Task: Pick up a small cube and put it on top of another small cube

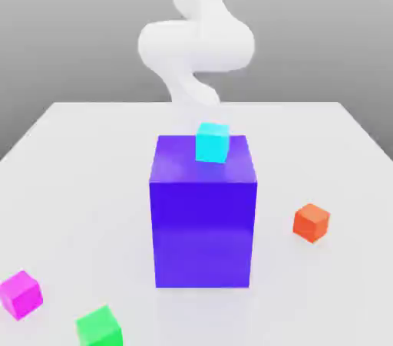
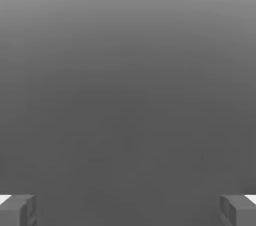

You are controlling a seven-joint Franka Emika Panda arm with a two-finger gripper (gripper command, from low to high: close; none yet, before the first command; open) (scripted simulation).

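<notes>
Four small cubes are showing in the exterior view. Starting at the lower left of the frame, the small magenta cube [image 1: 21, 294] is sitting alone on the white bench [image 1: 77, 160], well apart from the others. Just to its right, near the bottom edge, a green cube [image 1: 100, 327] is resting on the bench. In the middle of the frame a big blue-purple block [image 1: 203, 222] is standing upright, and a cyan cube [image 1: 213, 143] is appearing at its top, toward the far edge. Behind it the white robot arm [image 1: 196, 41] is curving upward. At the right, an orange-red cube [image 1: 312, 222] is lying near the block. In the hand view, the end effector [image 2: 128, 210] is standing wide open, its two fingers [image 2: 17, 210] gripping nothing.
</notes>
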